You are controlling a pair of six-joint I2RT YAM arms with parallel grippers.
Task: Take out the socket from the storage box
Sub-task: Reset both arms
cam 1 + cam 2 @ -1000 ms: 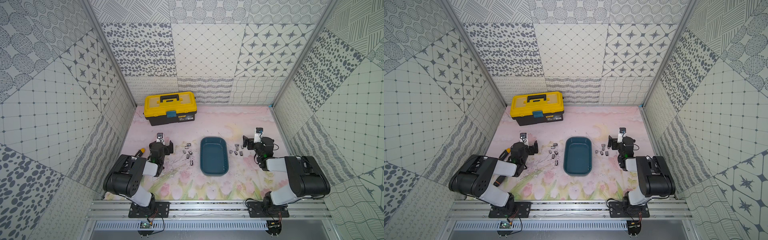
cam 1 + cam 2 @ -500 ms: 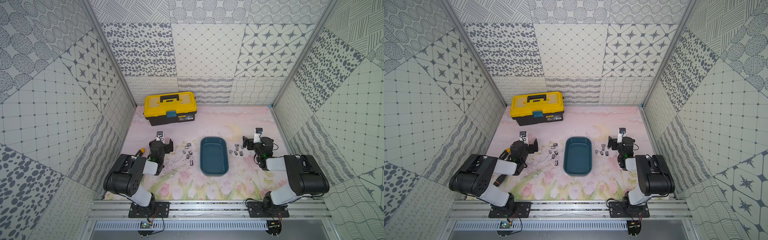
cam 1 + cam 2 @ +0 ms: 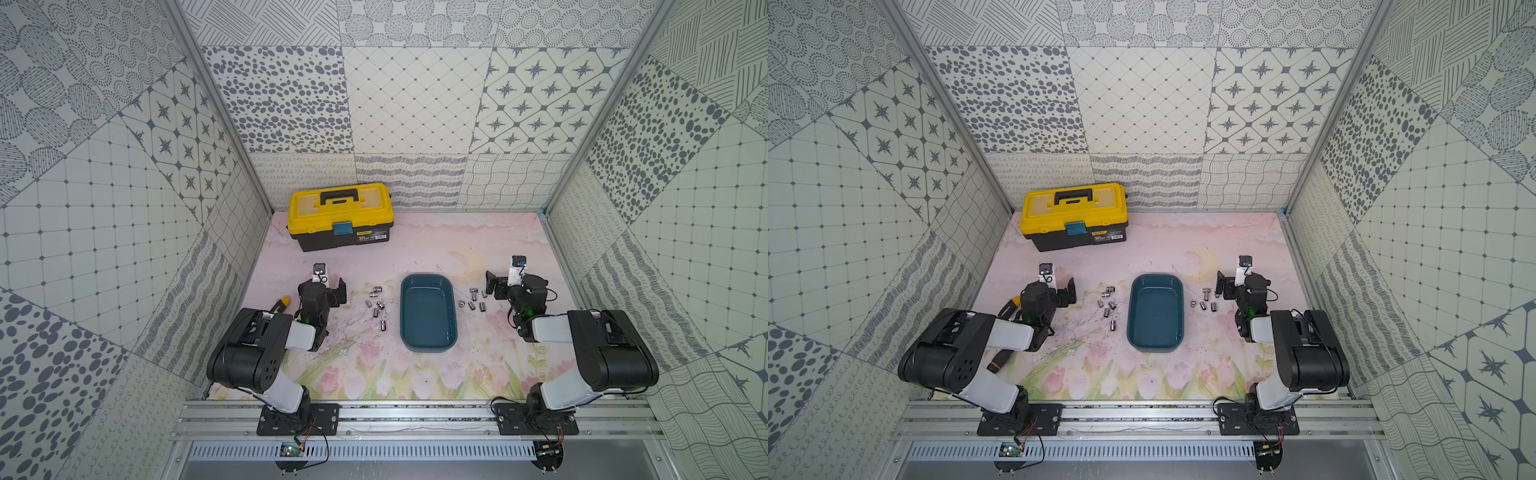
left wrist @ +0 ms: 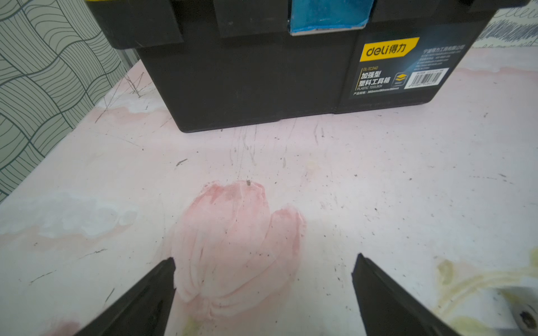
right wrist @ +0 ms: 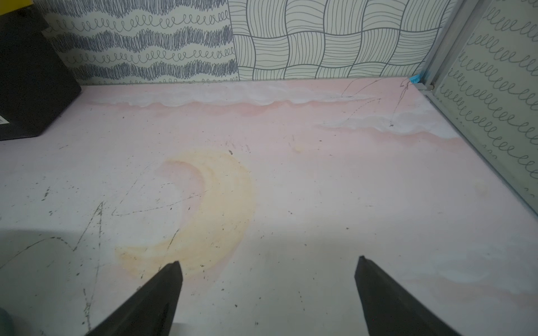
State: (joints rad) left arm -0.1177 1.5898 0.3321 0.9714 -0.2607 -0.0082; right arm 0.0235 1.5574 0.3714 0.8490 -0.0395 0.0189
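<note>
In both top views the shallow dark teal plastic storage box (image 3: pixel 428 316) (image 3: pixel 1155 313), rectangular with rounded corners, is seen at the centre of the frame on the pink flower-printed mat (image 3: pixel 415 249). Its smooth floor looks bare, and no socket can be made out inside. Small chrome cylindrical sockets (image 3: pixel 377 306) are scattered on the mat just left of the box, and a smaller group (image 3: pixel 473 305) lies just right of it. The left gripper (image 3: pixel 322 286) is placed left of centre and the right gripper (image 3: pixel 510 284) right of centre, both with jaws spread wide and nothing between them. A reach into the box would likely be wasted if it is indeed empty. On a low approach a wall could also be nudged, so that the light tub is pushed into the loose sockets, which would probably roll.

In the left wrist view the left gripper (image 4: pixel 265 257) is shown spread and empty at the bottom of the frame over bare mat. The yellow-lidded black plastic toolbox (image 4: pixel 262 72) fills the top. The storage box is not framed.

In the right wrist view the right gripper (image 5: pixel 268 259) is likewise spread and empty at the bottom. A toolbox corner (image 5: pixel 29 87) is seen at upper left. Only a sliver of the storage box can be made out here, at the lower left edge.
</note>
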